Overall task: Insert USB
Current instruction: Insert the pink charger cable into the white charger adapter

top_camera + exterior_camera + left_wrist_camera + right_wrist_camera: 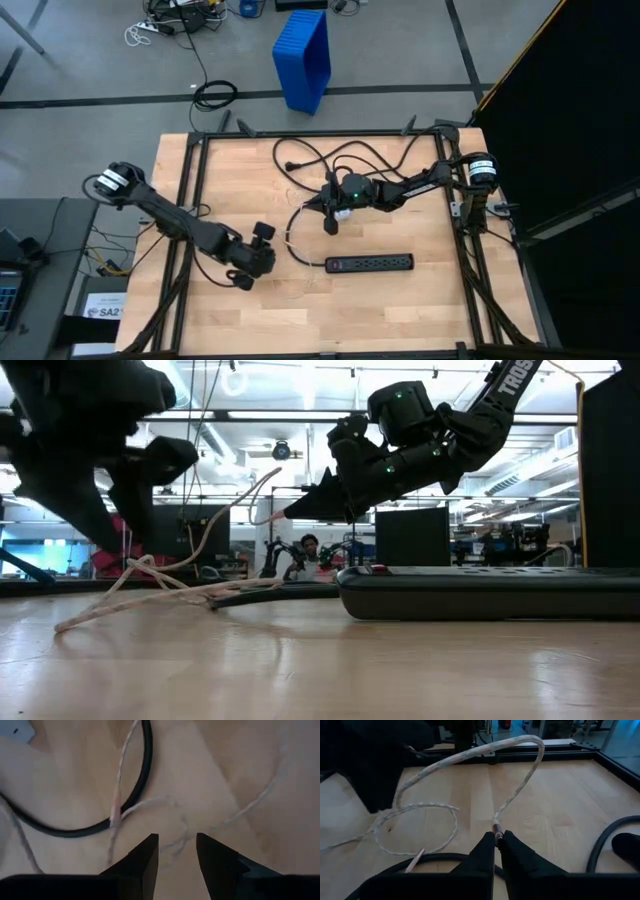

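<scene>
The USB cable [430,807] is thin, pale and braided. Its loose loops lie on the wood left of the power strip [370,263], and one end is raised. My right gripper [496,839] hovers above the table's middle [332,226], shut on that raised end; the plug itself is hidden between the fingers. My left gripper [177,845] is open, low over the table at the left [268,255]. Its fingers point at the cable's loops [117,795] and touch nothing. My right gripper pinches the USB cable's end between its two fingertips, just behind a small metal collar [496,826]. The fingers slant down toward the table's near-left [290,513]. The held end is lifted clear. The cable rises from the fingers, arcs over slack [262,485] and drops to its loops on the table.
A black power strip [490,590] lies near the table's middle, its thick black cord [330,155] curling toward the far edge and past the loops [145,770]. A blue bin [303,55] stands on the floor beyond the table. A person [310,545] shows in the room behind.
</scene>
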### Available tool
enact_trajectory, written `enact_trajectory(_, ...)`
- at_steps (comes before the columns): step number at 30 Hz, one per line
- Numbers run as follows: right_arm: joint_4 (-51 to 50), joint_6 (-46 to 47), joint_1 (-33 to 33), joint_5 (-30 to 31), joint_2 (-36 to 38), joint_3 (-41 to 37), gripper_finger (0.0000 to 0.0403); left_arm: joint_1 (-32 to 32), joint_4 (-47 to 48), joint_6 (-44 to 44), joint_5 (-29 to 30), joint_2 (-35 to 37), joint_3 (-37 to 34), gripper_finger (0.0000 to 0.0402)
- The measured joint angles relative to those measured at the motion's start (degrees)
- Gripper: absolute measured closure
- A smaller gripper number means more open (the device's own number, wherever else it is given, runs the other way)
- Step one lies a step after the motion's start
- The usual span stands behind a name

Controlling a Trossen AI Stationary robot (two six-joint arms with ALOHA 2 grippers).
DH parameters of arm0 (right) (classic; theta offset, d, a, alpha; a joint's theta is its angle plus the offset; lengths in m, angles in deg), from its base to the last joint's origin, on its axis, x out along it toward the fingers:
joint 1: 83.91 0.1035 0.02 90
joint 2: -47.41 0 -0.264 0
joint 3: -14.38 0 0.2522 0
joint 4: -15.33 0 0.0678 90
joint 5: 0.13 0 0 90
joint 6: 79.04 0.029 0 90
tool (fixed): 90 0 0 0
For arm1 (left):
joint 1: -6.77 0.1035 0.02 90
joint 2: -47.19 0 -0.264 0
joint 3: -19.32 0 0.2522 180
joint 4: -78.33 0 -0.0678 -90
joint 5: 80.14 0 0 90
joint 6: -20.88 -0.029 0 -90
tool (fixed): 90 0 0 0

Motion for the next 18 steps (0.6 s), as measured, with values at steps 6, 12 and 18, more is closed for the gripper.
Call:
enact_trajectory(6,0.0,0.1,0.0,-0.7,0.0,0.0,0.0403,0.0,0.0,-2.9,1.2,-3.3,0.0,0.0250)
enact_trajectory(12,0.0,0.2,0.0,-0.9,0.0,0.0,0.0403,0.1,-0.6,-4.0,0.7,-5.9,0.0,0.0257)
enact_trajectory(18,0.0,0.2,0.0,-0.9,0.0,0.0,0.0403,0.4,-1.8,-2.7,1.8,-4.9,0.1,0.0374)
